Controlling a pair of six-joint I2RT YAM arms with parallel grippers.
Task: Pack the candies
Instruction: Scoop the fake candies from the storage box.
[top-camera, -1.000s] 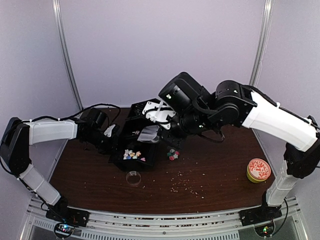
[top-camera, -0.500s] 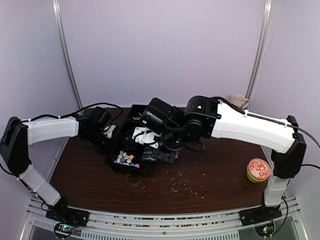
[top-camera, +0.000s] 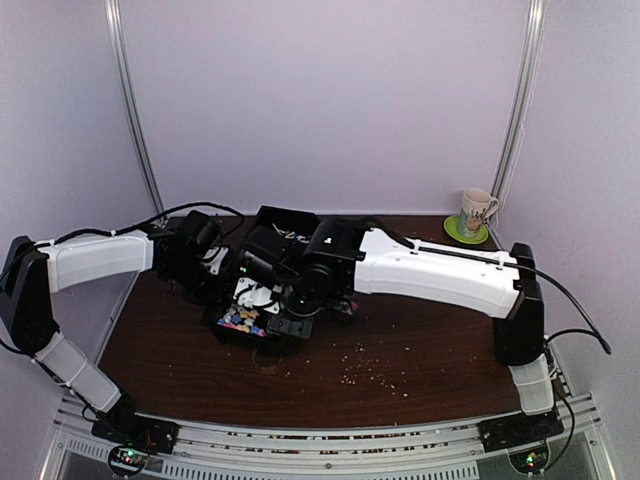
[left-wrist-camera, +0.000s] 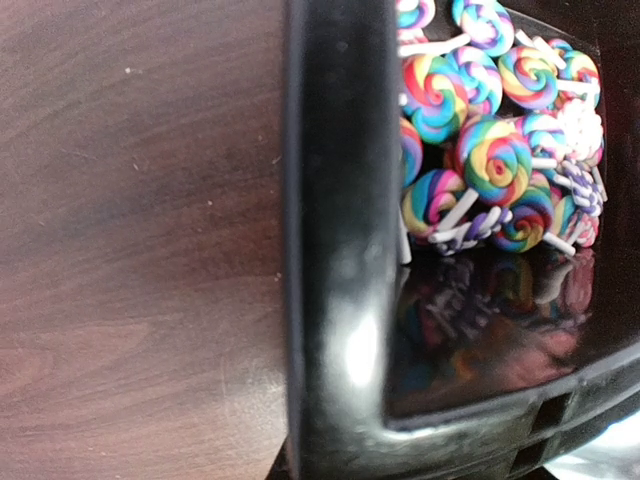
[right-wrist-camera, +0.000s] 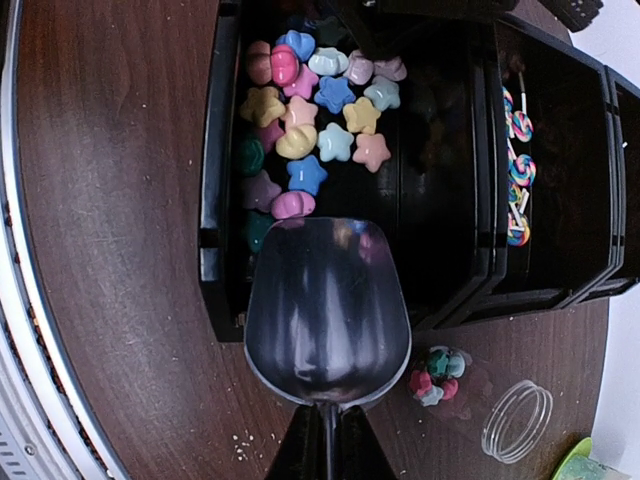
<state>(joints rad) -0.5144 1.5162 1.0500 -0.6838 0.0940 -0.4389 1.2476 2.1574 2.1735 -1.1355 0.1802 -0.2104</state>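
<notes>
From up top the right arm (top-camera: 420, 270) covers most of the black tray (top-camera: 216, 324). Only a sliver of the candies (top-camera: 240, 322) peeks out at its 7 o'clock, way too small to tell shapes. The left claw (top-camera: 217, 268) has its fingertips buried behind the tray, and its own cam shows none, just a blurry rim and lollipops (left-wrist-camera: 490, 160) chopped off at 12 and 3. The scoop (right-wrist-camera: 328, 310) handle and the right claw (right-wrist-camera: 328, 458) run off at 6 o'clock, and something green (right-wrist-camera: 583, 464) is clipped at 5.
</notes>
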